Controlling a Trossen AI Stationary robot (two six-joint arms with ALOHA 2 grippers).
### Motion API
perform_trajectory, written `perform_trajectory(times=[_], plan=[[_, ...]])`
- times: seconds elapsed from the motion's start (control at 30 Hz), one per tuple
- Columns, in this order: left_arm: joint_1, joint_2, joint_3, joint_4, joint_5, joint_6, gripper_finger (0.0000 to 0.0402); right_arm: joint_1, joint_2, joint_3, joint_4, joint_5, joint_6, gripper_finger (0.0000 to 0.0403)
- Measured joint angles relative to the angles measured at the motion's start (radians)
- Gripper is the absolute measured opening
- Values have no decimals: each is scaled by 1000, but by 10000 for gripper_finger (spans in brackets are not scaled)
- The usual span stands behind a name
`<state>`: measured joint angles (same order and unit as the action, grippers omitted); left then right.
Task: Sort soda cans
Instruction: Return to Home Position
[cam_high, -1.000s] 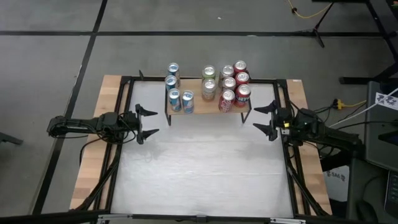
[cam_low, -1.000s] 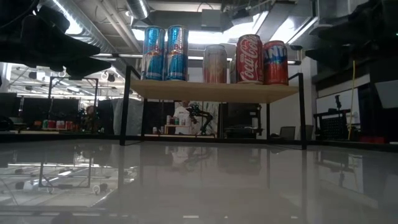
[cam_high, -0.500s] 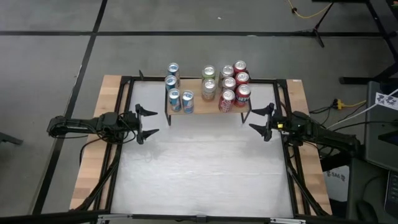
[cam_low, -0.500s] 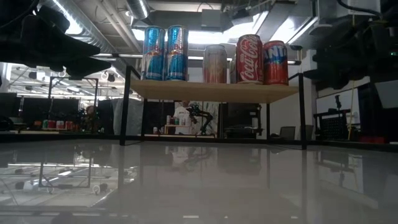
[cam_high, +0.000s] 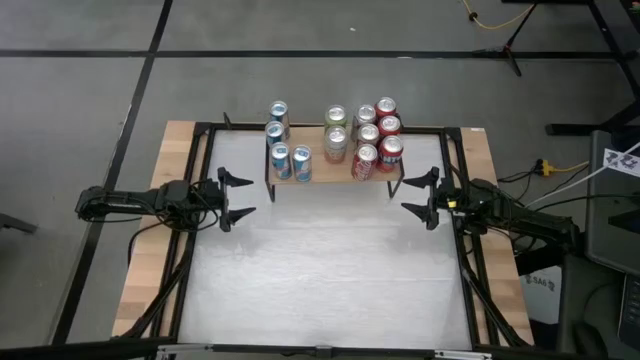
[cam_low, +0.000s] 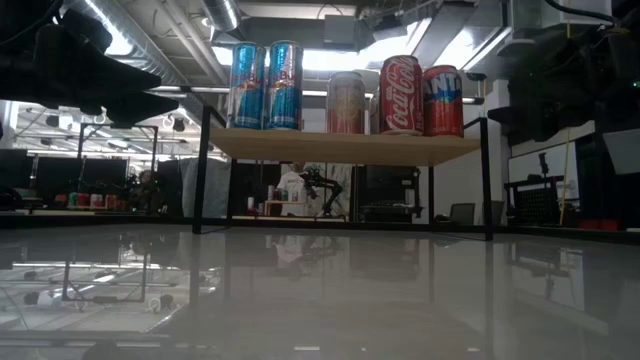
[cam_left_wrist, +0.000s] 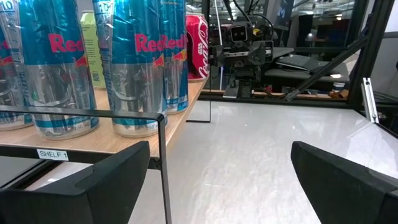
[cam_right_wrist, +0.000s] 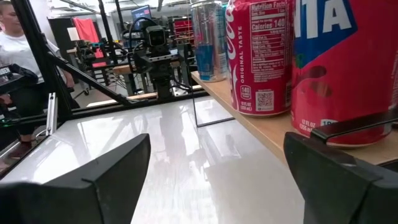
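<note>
The soda cans (cam_high: 336, 137) are all standing grouped on the shelf (cam_low: 340, 147) at the worktop's (cam_high: 320, 280) far edge. The left pincer (cam_high: 250, 196) and right pincer (cam_high: 407, 194) are hanging released and empty, flanking it. Sorting is looking done, and homing is likely calling for tucking both arms back clear of the shelf.

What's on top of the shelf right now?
Soda cans stand on the shelf: blue left, pale middle, red right. Rear cans' labels are covered by the front row.

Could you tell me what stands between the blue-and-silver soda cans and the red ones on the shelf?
A single-file column of pale, silver-topped soda cans, clearest in the high view.
</note>
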<state>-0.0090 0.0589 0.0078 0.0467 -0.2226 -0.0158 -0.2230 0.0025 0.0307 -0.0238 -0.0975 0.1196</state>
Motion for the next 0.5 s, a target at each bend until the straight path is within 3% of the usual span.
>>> perform_trajectory(times=[0.2, 0.5], plan=[[0, 0, 0, 0, 0, 0, 386, 0, 1, 0, -1, 0, -1, 326], [0, 0, 0, 0, 0, 0, 386, 0, 1, 0, -2, -9, -23, 196]])
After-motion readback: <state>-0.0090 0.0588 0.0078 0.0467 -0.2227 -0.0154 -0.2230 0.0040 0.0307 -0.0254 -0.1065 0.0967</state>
